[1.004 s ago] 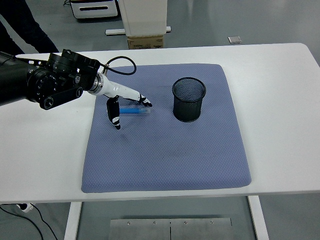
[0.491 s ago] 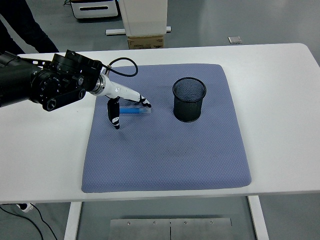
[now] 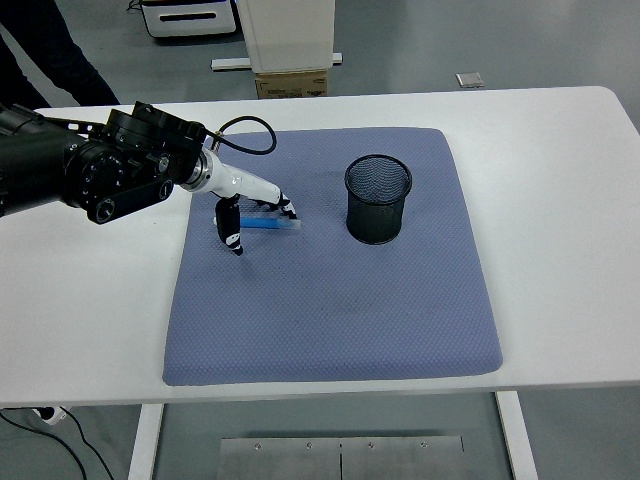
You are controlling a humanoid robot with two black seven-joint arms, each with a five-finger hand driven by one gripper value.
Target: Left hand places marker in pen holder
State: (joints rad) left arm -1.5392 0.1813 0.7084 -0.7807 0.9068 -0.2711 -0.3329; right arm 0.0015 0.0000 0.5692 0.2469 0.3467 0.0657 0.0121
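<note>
A blue marker (image 3: pixel 270 224) lies flat on the blue-grey mat (image 3: pixel 330 300), left of a black mesh pen holder (image 3: pixel 378 198) that stands upright. My left hand (image 3: pixel 250 215) reaches in from the left and hovers right over the marker. Its fingers (image 3: pixel 284 207) touch the marker's far side and the thumb (image 3: pixel 231 230) hangs down on the near side at the marker's left end. The fingers are spread and do not close around the marker. The right arm is out of view.
The mat lies on a white table (image 3: pixel 560 200). A person's dark-clothed legs (image 3: pixel 40 50) stand behind the table's far left corner. A white pedestal and a cardboard box (image 3: pixel 290 82) stand on the floor beyond the far edge.
My left hand has moved very slightly to the right and down onto the marker, its fingers curling a little. The marker and pen holder have not moved.
</note>
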